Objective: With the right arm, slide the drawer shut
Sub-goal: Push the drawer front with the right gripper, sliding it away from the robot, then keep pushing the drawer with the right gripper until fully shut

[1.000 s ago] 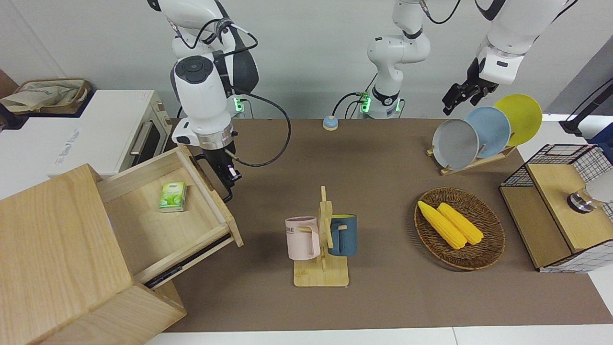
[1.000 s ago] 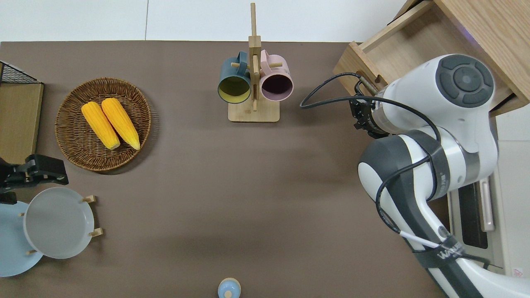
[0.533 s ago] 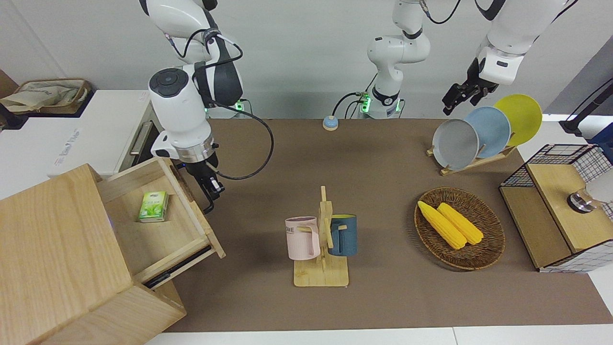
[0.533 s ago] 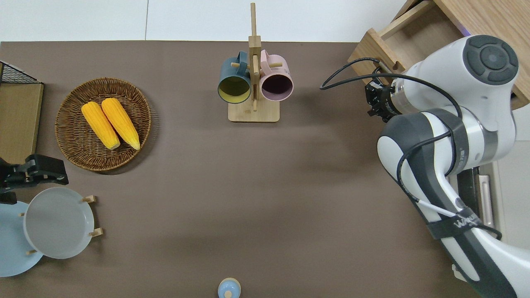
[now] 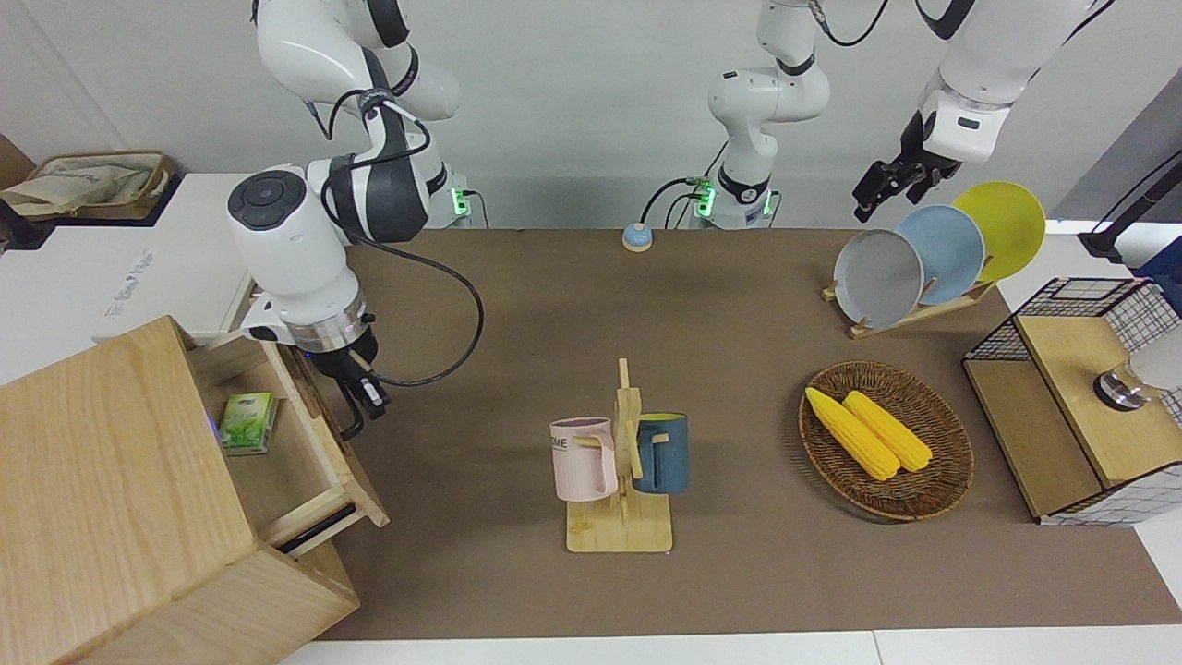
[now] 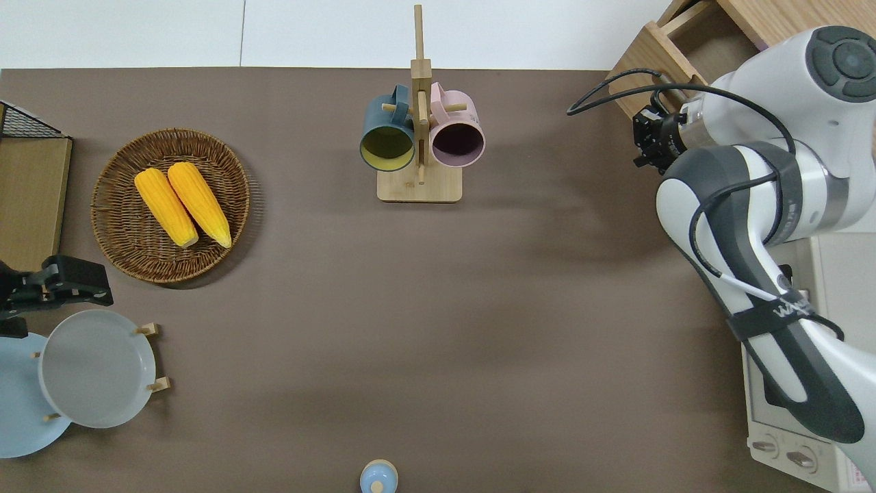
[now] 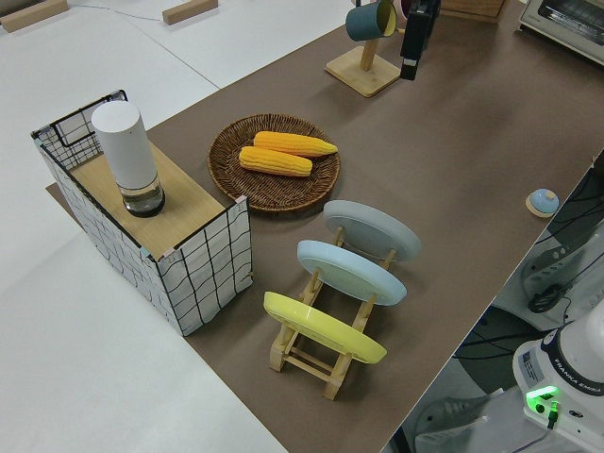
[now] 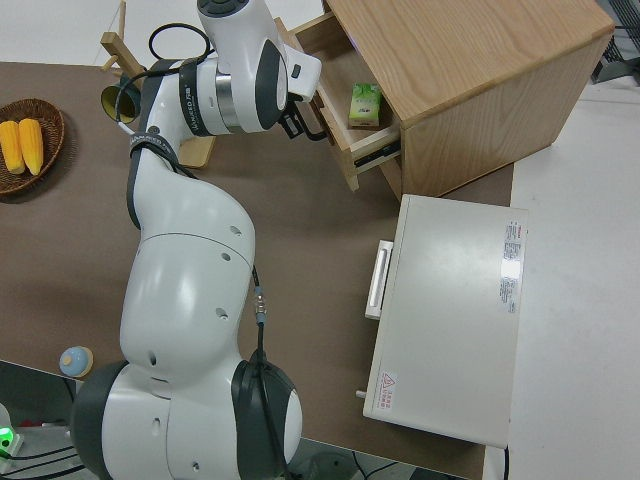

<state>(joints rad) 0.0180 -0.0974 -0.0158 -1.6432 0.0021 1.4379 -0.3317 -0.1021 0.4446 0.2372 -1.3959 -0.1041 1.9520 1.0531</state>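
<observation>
Left of centre in the front view, the right gripper (image 5: 362,406) sits against the front of the drawer (image 5: 334,434), which juts from the cabinet (image 5: 102,480). Bare mat (image 5: 480,388) lies open between drawer and mug rack (image 5: 621,462) (a wide lane). The toaster oven (image 6: 787,411), lower right overhead, crowds the arm's elbow.

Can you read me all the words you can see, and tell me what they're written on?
"ME" on the pink mug; the letters before it are hidden.
"FRANKA EMIKA" on a robot base.
Grey print on top of the toaster oven: too blurred to read.
Print on the green box in the drawer: too small.
Letters on the right arm's strap: unclear.
</observation>
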